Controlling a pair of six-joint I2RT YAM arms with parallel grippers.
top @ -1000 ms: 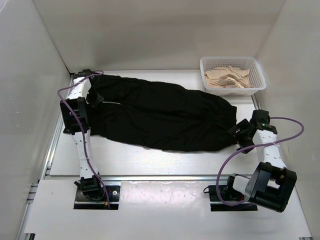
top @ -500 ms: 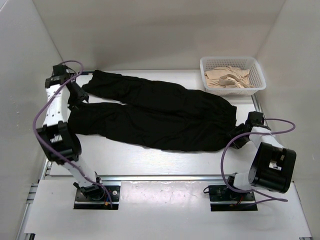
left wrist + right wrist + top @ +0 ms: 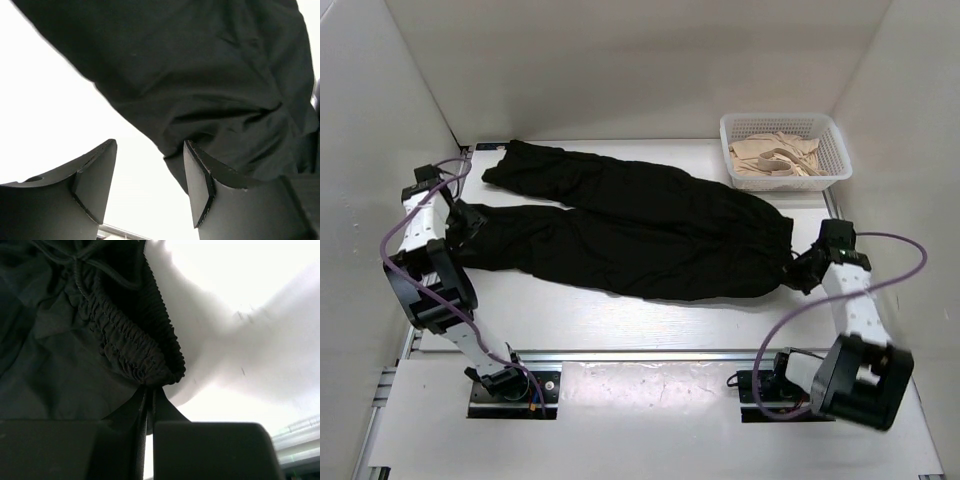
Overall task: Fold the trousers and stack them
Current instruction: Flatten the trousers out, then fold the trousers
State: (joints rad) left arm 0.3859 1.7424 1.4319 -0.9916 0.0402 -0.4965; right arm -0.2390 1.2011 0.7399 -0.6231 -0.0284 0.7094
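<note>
Right wrist: right hand (image 3: pixel 149 392) pinching trousers (image 3: pixel 60 355) waistband; left hand (image 3: pixel 150 145) agape.

Item count:

- One pair of black soft-fabric trousers (image 3: pixel 640 235) with two full-length legs lay on one white table (image 3: pixel 620 320).
- One white plastic mesh basket (image 3: pixel 840 165) stood at the far right. The number of beige garments (image 3: pixel 775 158) in it could not be determined.
- Two white-and-black robot arms stood at the near edge: the left arm (image 3: pixel 428 285) and the right arm (image 3: pixel 855 310).
</note>
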